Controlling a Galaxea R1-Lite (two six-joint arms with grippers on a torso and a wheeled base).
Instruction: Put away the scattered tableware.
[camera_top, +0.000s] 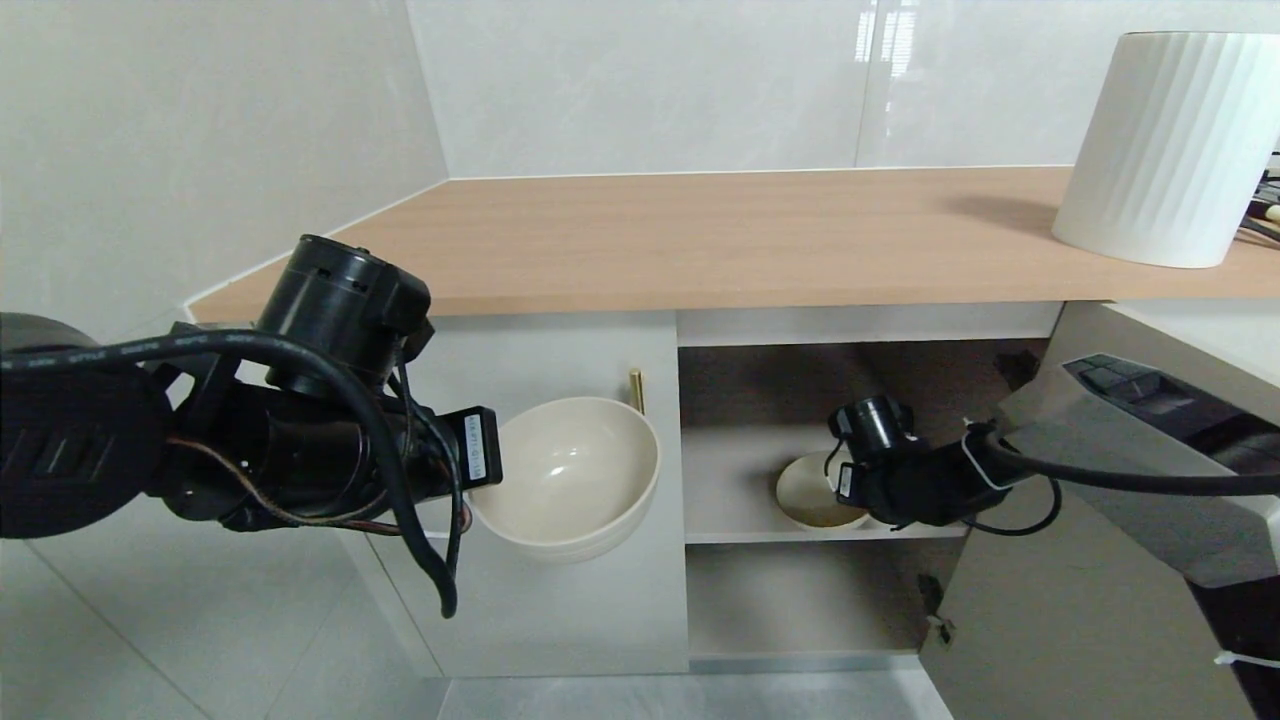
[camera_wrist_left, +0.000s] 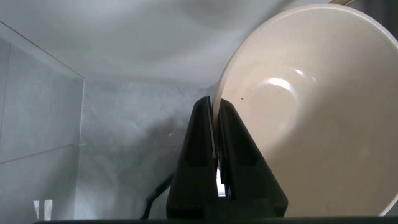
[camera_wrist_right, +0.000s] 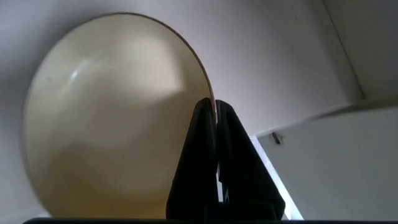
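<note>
A cream bowl (camera_top: 572, 478) hangs in the air in front of the closed left cabinet door, held by its rim in my left gripper (camera_top: 480, 470). The left wrist view shows that bowl (camera_wrist_left: 311, 112) with the fingers (camera_wrist_left: 216, 134) pinched on its edge. Inside the open cabinet, a second cream bowl (camera_top: 812, 492) rests on the middle shelf (camera_top: 740, 500). My right gripper (camera_top: 850, 490) is shut on this bowl's rim, and the right wrist view shows that bowl (camera_wrist_right: 112, 118) clamped between the fingers (camera_wrist_right: 214, 134).
A wooden countertop (camera_top: 720, 235) runs above the cabinet, with a white ribbed bin (camera_top: 1170, 145) at its right end. The right cabinet door (camera_top: 1060, 560) stands open. A brass handle (camera_top: 636, 390) sits on the closed left door. A lower shelf (camera_top: 800, 600) lies beneath.
</note>
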